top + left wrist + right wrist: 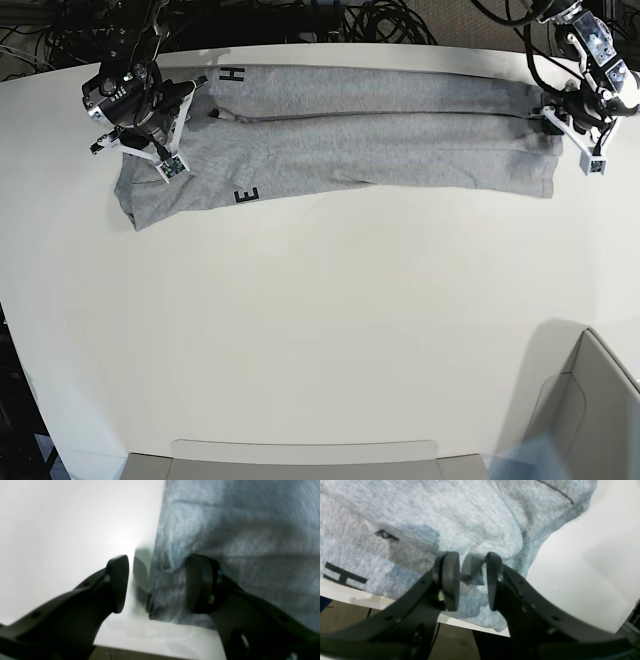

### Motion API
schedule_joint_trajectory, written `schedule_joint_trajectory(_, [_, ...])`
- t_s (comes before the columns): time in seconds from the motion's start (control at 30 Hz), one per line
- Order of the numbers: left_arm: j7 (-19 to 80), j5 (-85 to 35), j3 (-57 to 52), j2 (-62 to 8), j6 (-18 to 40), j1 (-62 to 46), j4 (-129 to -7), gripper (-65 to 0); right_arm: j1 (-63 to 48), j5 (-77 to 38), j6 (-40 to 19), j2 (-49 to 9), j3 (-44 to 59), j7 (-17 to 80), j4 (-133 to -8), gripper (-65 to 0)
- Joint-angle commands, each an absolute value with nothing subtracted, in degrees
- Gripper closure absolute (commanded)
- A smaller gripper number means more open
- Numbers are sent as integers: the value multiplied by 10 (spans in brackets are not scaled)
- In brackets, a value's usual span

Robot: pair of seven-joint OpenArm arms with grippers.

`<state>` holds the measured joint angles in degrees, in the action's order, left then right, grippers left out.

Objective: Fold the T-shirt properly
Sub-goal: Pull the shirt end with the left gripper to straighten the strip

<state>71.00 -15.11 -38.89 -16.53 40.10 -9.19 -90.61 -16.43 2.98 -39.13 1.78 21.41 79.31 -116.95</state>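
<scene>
A: Looks like the middle of the fold. Already brought into a long narrow band, the T-shirt [380, 150], lying along the far edge of the white table [320, 330], with black letters showing near one end

B: And the pincers?

A: Left gripper [156, 585] part open, above the short end of the band. One finger [118, 583] on the bare table side, the other on the cloth side, the cloth edge below them and not pinched. Nothing held there

B: Right one?

A: Right gripper [472, 580] about half closed, with a small ridge of grey cloth standing between the fingers. Really clamped or only touching, cannot tell from the wrist view. In the base view, sitting over the opposite end, near the sleeve and the letters

B: So next?

A: Probably closing the left fingers on that edge, taking all layers and not only the top one. Then lifting both ends together and bringing them evenly, otherwise a crooked fold. Risk of the cloth slipping out if the pinch is too shallow

B: Around the table?

A: Smooth white top, mostly bare. Black cables [390, 20] behind the far edge, a grey bin wall [600, 390] at the near corner, dark floor under the table edge
</scene>
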Motion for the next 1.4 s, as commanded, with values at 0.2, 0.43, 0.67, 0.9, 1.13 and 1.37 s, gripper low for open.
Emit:
schedule_joint_trajectory(0.2, [691,-145,-371,-177,400,-87,-891,-363,-161,30,-400,16,213,789,-1178,-186])
schedule_joint_trajectory(0.43, [688,-148,-322,-180,400,-63,-779,-365,-161,30,-400,13,213,789,-1178,-186])
schedule_joint_trajectory(0.67, [652,-211,-287,-193,400,-51,-664,-362,-161,31,-400,11,213,789,-1178,-186])
schedule_joint_trajectory(0.9, [647,-346,-204,-247,400,-91,-662,-240,-161,31,-400,10,214,789,-1178,-186])
schedule_joint_trajectory(1.13, [640,-355,-193,-271,400,-87,-619,0,-161,31,-400,10,214,789,-1178,-186])
schedule_joint_trajectory(1.37, [628,-355,-250,-301,400,-54,-578,0,-167,31,-400,10,217,789,-1178,-186])
